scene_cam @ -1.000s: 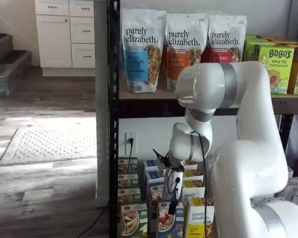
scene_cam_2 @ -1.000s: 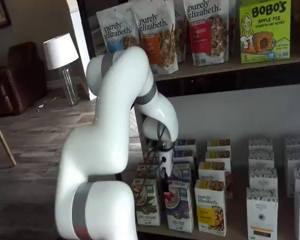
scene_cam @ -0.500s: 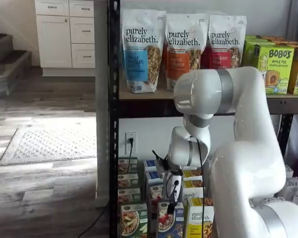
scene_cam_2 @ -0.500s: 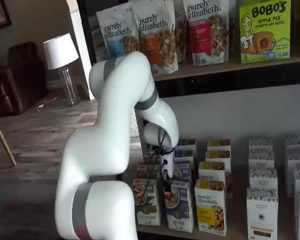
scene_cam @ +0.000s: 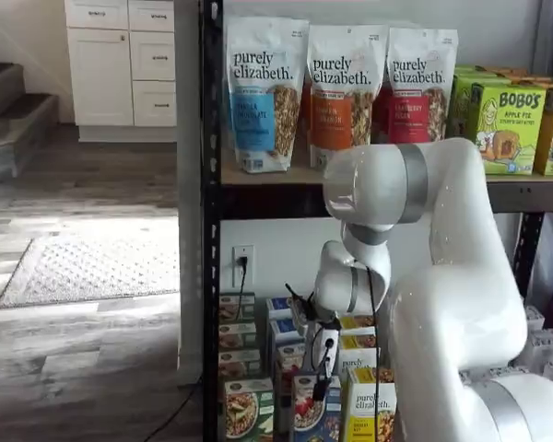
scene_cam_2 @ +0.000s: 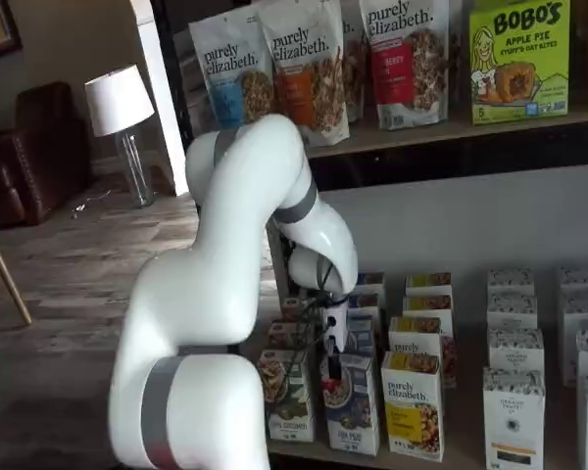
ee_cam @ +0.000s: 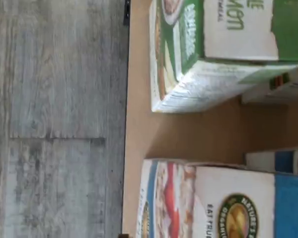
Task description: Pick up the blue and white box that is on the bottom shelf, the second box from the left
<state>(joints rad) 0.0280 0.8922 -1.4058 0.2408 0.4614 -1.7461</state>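
The blue and white box (scene_cam: 313, 412) stands at the front of the bottom shelf (scene_cam_2: 465, 433), between a green carton (scene_cam: 248, 410) and a yellow carton (scene_cam: 370, 411). It also shows in a shelf view (scene_cam_2: 352, 409). My gripper (scene_cam: 319, 379) hangs just above the box's top front edge; in a shelf view (scene_cam_2: 329, 374) its black fingers overlap the box's upper left corner. The fingers show side-on, so no gap can be judged. The wrist view looks down on the box's white and blue top (ee_cam: 223, 203), with the green carton (ee_cam: 213, 54) beside it.
More rows of small cartons stand behind the front row (scene_cam_2: 361, 294). White cartons (scene_cam_2: 514, 392) fill the shelf's right part. Granola bags (scene_cam: 264, 92) and Bobo's boxes (scene_cam: 511, 124) sit on the tier above. A black post (scene_cam: 210, 276) edges the rack. A socket with a cable (scene_cam: 243, 262) is on the back wall.
The arm has swung slightly toward the rack and the gripper has dropped a little closer to the blue and white box. No box has moved.
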